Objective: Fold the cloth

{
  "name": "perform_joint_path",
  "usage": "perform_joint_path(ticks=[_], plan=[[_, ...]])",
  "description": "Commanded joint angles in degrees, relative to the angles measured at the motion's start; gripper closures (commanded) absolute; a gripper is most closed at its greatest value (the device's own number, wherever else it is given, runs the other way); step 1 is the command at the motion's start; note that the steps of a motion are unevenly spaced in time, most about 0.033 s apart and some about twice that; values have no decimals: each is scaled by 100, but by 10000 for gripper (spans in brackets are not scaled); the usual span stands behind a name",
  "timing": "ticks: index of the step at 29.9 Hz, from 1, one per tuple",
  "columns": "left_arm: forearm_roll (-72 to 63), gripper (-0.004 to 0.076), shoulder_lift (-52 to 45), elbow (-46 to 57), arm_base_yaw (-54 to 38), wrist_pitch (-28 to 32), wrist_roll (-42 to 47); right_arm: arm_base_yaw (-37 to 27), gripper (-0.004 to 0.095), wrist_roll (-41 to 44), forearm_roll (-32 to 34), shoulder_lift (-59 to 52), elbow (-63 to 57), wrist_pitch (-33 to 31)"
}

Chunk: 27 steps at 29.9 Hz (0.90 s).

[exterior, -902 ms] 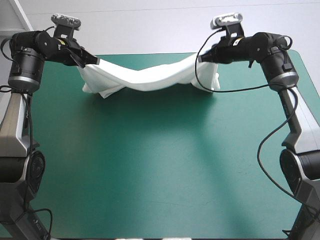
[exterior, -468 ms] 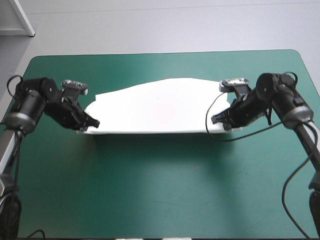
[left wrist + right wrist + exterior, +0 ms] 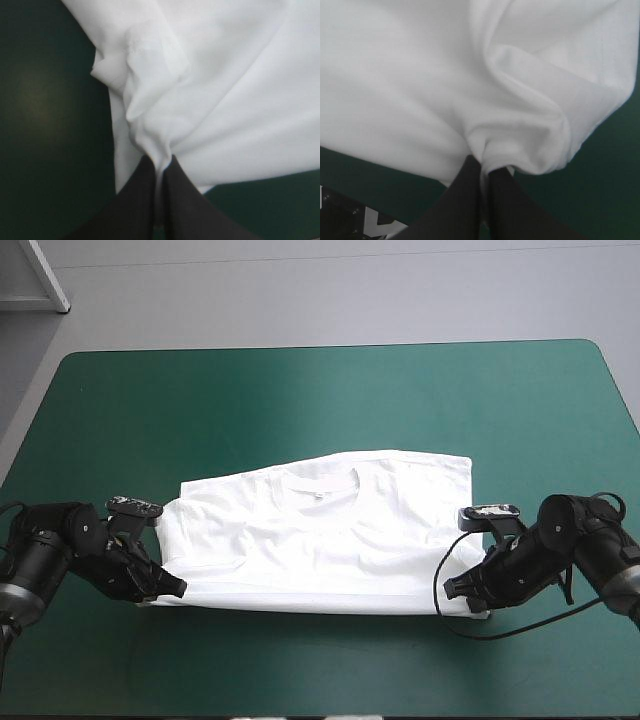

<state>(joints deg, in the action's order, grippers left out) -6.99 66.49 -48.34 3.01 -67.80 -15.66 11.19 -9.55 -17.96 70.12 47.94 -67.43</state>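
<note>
The white T-shirt (image 3: 320, 530) lies partly on the teal-green table, collar up, its near hem held off the table toward the front edge. My left gripper (image 3: 178, 587) pinches the near left corner of the T-shirt (image 3: 210, 100), fingers all but shut with cloth bunched between them (image 3: 159, 165). My right gripper (image 3: 455, 589) holds the near right corner the same way; in the right wrist view the T-shirt (image 3: 420, 75) folds into a thick roll just ahead of the gripper (image 3: 484, 167). Both grippers sit low above the table surface.
Bare teal-green cover (image 3: 320, 400) stretches beyond the shirt to the far edge, and a narrower strip (image 3: 320, 660) lies between the hem and the front edge. The right arm's black cable loops beside the right gripper.
Both grippers have come down and toward the front edge, dragging the T-shirt with them. The shirt, earlier hanging stretched in the air, now lies partly on the table, its near hem still held up.
</note>
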Motion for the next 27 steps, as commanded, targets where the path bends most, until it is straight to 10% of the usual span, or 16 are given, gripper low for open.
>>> perform_joint_path(ticks=[1, 11, 27], plan=[[152, 659, -160, -96, 10, 103, -2, 0, 893, -283, 120, -329, 4, -17], [77, 211, -160, -96, 10, -141, 62, 0, 174, -380, 106, -720, 0, 754], [349, 209, -160, -2112, 10, 1298, 567, 0, 167, -198, 371, -769, 1121, 1494]])
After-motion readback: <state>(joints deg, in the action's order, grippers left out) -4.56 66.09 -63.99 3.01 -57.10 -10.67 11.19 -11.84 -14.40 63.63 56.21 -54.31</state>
